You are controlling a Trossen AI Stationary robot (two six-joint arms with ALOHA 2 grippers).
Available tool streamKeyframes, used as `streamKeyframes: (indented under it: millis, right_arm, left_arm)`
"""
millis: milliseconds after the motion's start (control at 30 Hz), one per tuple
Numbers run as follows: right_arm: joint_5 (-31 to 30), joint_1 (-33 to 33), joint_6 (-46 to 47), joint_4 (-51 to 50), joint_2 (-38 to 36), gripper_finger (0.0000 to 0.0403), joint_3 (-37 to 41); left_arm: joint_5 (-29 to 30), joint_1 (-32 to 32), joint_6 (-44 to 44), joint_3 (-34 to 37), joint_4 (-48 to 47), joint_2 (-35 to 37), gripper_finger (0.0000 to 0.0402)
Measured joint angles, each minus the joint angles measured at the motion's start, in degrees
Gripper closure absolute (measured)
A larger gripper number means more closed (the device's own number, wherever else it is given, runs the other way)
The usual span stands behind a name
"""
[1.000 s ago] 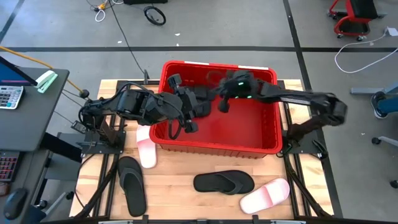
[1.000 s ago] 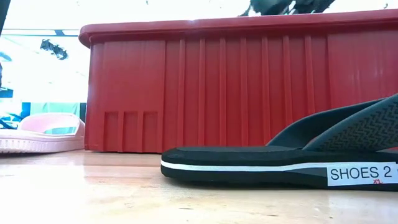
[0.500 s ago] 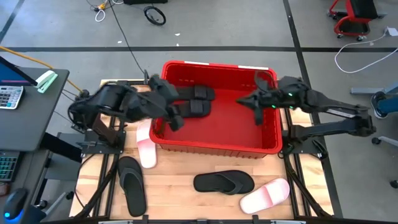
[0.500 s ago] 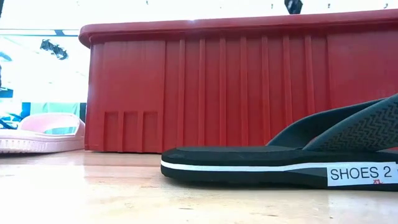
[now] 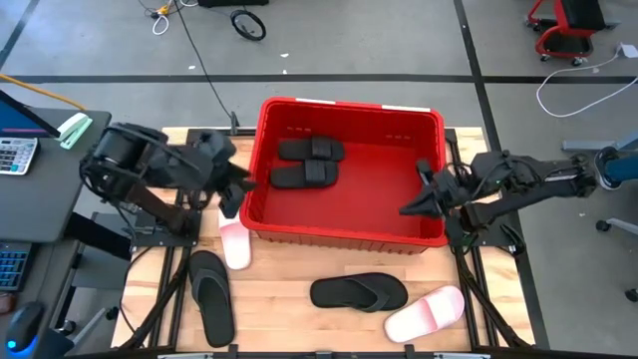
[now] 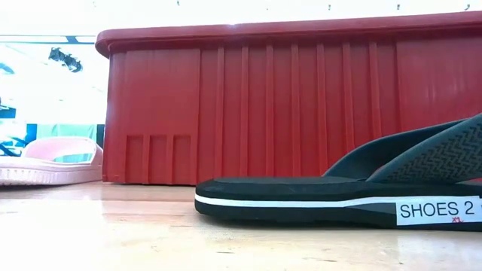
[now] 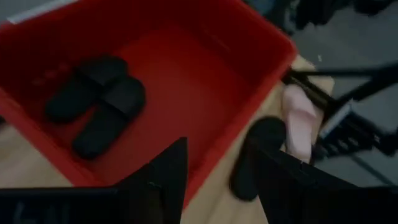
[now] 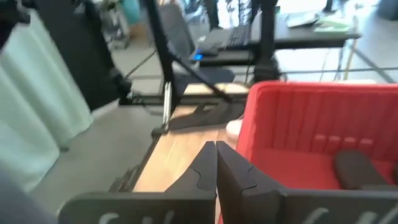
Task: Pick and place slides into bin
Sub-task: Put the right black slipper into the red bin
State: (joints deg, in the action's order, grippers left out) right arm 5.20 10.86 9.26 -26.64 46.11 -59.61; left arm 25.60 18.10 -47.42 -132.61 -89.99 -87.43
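Note:
The red bin stands mid-table. Two black band-strapped slides lie flat on its floor at the far left, and also show in the left wrist view. My left gripper is open and empty, just outside the bin's left wall. My right gripper is shut and empty at the bin's right wall. On the table lie a pink slide, a black thong slide, another black thong slide and a second pink slide.
In the low view the bin's ribbed near wall rises behind the black thong slide, with the pink slide at its left. A desk with a calculator stands beyond the table's left edge. Bare wood lies along the near edge.
Both arms have drawn back from over the bin: my left gripper toward the table's left edge, out over the bin's left wall; my right gripper toward the right edge and nearer. The two black slides, partly covered by the arms before, now lie uncovered on the bin's floor.

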Motion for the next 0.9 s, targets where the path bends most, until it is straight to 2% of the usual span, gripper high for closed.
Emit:
streamKeyframes:
  millis: [167,367,633,900]
  right_arm:
    - [0.0,2.6,0.7,-3.2,1.5,0.04,0.0]
    - [0.0,4.5,1.2,-6.6,3.1,0.0399,0.0]
    - [0.0,4.6,1.1,-6.8,3.4,0.0399,0.0]
    - [4.2,4.9,1.9,0.6,4.7,0.0399,0.0]
  left_arm:
    - [-7.4,5.3,-3.2,0.0,0.0,-3.9,0.023]
    - [-11.2,14.2,-14.0,0.0,0.0,-11.5,0.023]
    - [-11.5,21.9,-30.2,0.0,0.0,-23.0,0.023]
    - [-11.5,25.3,-36.1,0.0,0.0,-31.2,0.023]
